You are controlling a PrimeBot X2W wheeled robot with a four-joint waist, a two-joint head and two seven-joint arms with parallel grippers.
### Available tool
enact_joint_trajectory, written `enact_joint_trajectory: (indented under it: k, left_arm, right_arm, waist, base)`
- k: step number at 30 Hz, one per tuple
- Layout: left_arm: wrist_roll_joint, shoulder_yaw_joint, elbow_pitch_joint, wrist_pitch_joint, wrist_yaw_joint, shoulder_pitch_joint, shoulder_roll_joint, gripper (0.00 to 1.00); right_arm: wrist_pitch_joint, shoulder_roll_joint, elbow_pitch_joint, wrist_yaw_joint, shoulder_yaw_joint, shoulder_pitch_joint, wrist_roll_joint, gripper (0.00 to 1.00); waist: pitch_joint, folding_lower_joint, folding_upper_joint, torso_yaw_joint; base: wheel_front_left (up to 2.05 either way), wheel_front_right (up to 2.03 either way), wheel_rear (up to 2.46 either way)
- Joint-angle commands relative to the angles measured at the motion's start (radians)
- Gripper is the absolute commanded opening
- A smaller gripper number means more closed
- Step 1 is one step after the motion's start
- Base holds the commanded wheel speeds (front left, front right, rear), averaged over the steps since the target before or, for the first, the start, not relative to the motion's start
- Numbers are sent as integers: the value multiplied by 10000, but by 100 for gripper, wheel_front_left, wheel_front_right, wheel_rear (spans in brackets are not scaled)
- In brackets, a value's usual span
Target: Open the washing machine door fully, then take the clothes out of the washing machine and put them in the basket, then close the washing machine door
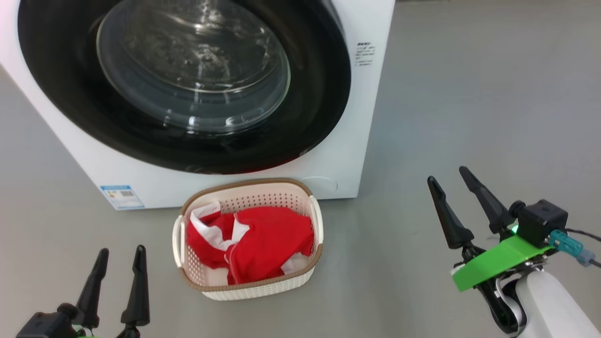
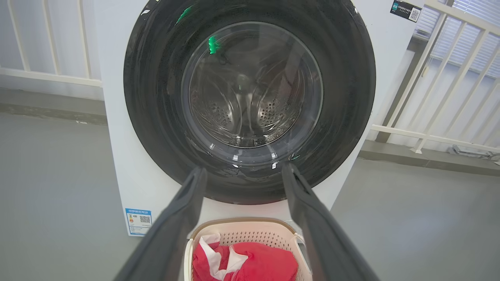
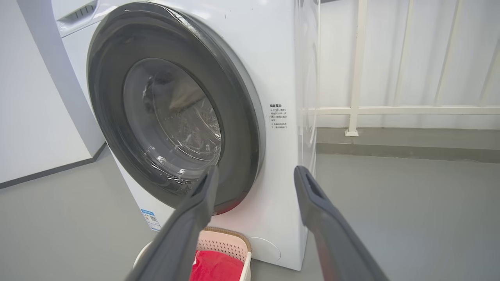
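both our jaws stand wide open and hold nothing. clothes (image 1: pixel 272 239) lie in the basket (image 1: pixel 253 292) before the shut-looking door (image 1: pixel 319 84); if unlatched, it could swing out onto the basket.

Glossy black washing machine door (image 1: pixel 192 65) sits shut on the white washing machine (image 1: pixel 350 155), upper left; red-and-white clothes (image 1: pixel 263 239) lie heaped in the cream basket (image 1: pixel 244 183), lower centre.

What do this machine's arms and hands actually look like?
The left tool and right tool each have two long, tapering black fingers. Behind the right tool sit a bright green plate, a black box, a teal plug with a dark cable, and a smooth white forearm.
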Motion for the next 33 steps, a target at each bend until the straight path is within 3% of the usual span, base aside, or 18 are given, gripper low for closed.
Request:
enact_joint_trajectory:
  k: [1,13,33]
  left_arm:
    - [-69,356,-270,11,73,-144,208,100]
    - [-114,228,-487,103,176,60,303,100]
    - [-190,103,-505,24,256,36,327,100]
  right_arm:
    - [-44,-11,-313,-25,118,113,-102,100]
    - [-44,321,-534,-25,-496,840,-358,100]
    - [-44,290,-415,-25,-527,827,-365,100]
  waist:
    - [-179,0,0,-170]
    - [-419,0,0,-110]
    - [-448,0,0,-70]
  base:
    - [0,0,0]
    - [0,0,0]
    - [0,0,0]
